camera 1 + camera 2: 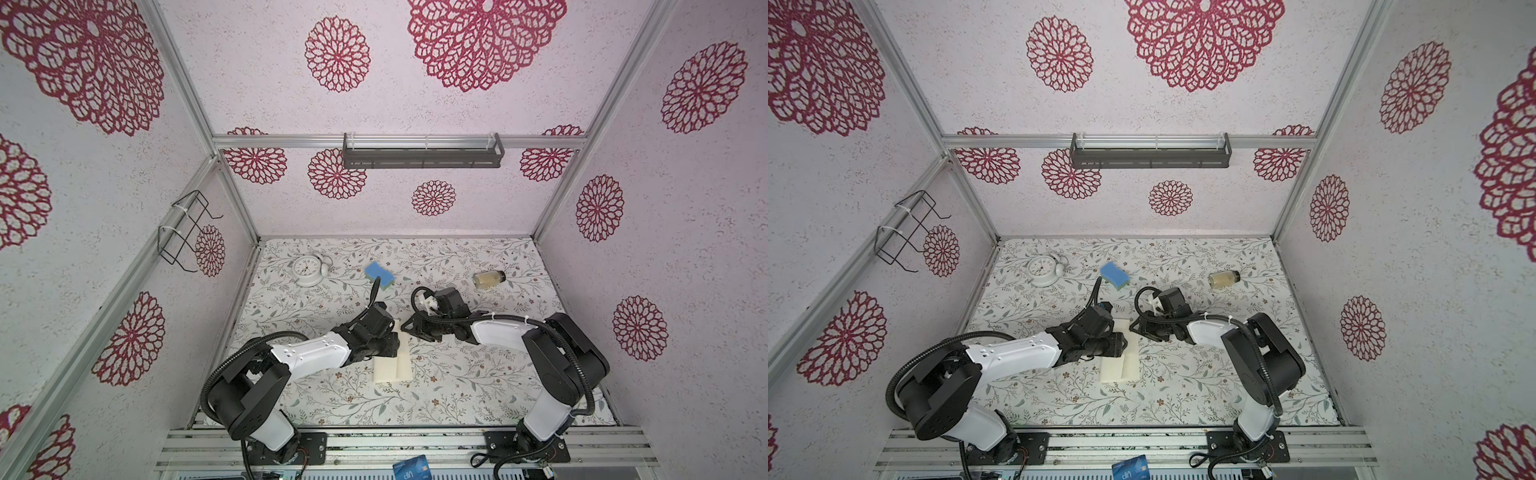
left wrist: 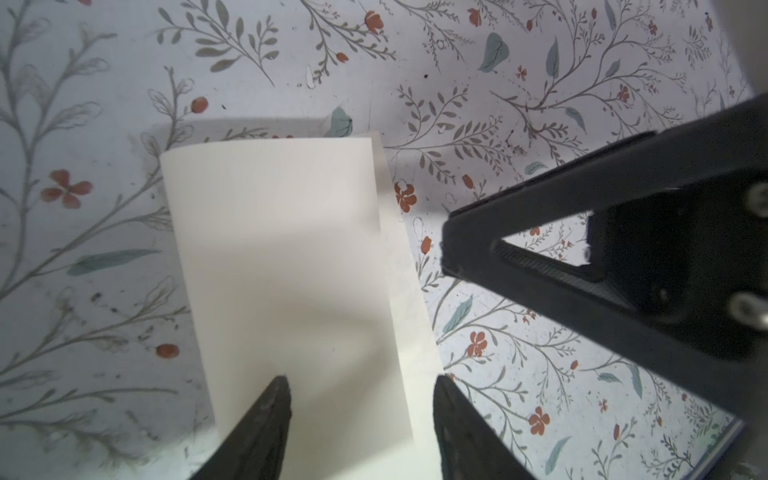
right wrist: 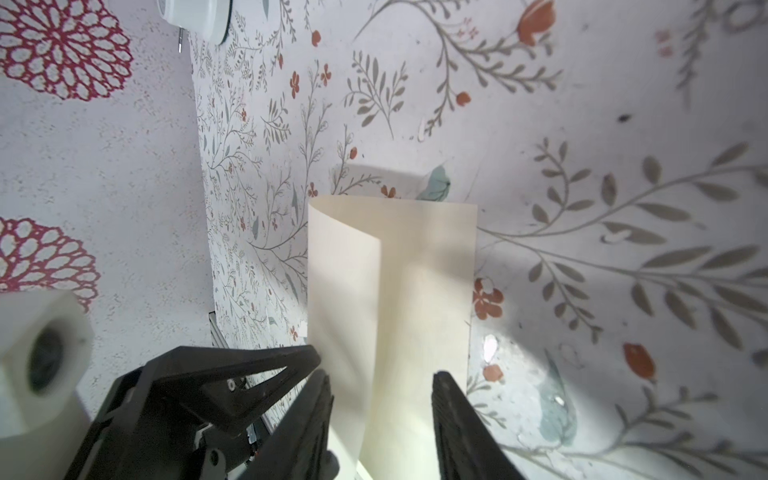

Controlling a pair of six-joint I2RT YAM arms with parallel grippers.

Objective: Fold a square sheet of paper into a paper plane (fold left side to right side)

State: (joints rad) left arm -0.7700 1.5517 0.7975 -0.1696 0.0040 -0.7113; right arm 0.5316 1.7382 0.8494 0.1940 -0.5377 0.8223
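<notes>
1. One square sheet of paper (image 1: pixel 392 365) lies near the middle of the floral tabletop (image 1: pixel 457 399). It is cream, unmarked and folded over on itself, and both arms reach in over its far half.
2. Two grippers work at it.
   - The left gripper (image 2: pixel 361 399) has its fingers (image 2: pixel 274 419) spread, one tip over the paper and the other at its edge, with nothing pinched.
   - The right gripper (image 3: pixel 380 399) also has its fingers (image 3: pixel 455 419) apart, straddling the end of the sheet without closing on it.
3. One of each other thing is in view.
   - A white alarm clock (image 1: pixel 307 270), a blue sponge (image 1: pixel 380 275) and a jar (image 1: pixel 489 279) lying on its side sit on the far half of the tabletop, well apart from the paper.
   - A dark shelf rail (image 1: pixel 422 156) hangs on the back wall and a black wire rack (image 1: pixel 187 232) on the left wall.
4. One blue card (image 1: pixel 410 467) at the front edge, below the tabletop, reads "VIP", upside down in both top views. The clock's numerals are too small to read.
5. Each kind of view adds something different.
   - Both wrist views show the upper layer falling short of the lower, which leaves a strip bare along one long side.
   - Only the right wrist view shows the upper flap curling up from the fold rather than lying flat.
   - Both top views show just a line down the paper's middle, with its far end hidden under the grippers.
</notes>
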